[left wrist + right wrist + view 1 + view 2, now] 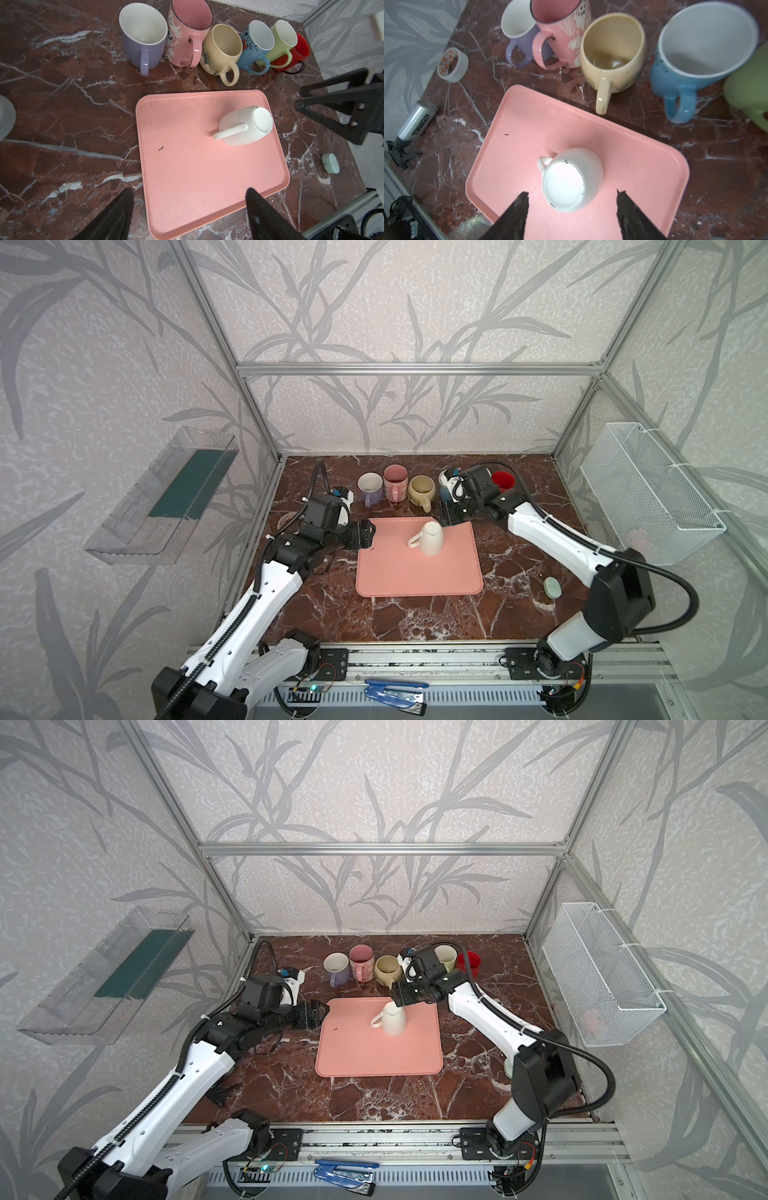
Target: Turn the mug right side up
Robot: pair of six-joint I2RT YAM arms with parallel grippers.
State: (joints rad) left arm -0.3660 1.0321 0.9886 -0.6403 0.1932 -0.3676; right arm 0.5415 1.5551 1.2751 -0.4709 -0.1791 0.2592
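I read the white mug (430, 539) as inverted: its flat base faces up and its rim sits on the pink tray (415, 576). It stands in the tray's far right quarter, and its handle points toward the left arm's side. The tray lies flat on the marble tabletop (415, 622). The left gripper (368, 533) sits at the tray's far left corner, well apart from the mug. In the left wrist view its fingers (261, 216) stand spread with nothing between them. The right gripper (446, 516) hangs just behind the mug, above the tray's far edge. In the right wrist view its fingers (517, 212) are spread. The mug's base shows between the two tips, and I see no contact with it. Behind the tray, six mugs stand upright in a row near the back wall. They are a lilac mug (370, 487), a pink mug (395, 481), a cream mug (420, 489), a blue mug (255, 43), a green mug (282, 41) and a red mug (503, 480). A small pale case (552, 587) lies on the tabletop to the right of the tray.
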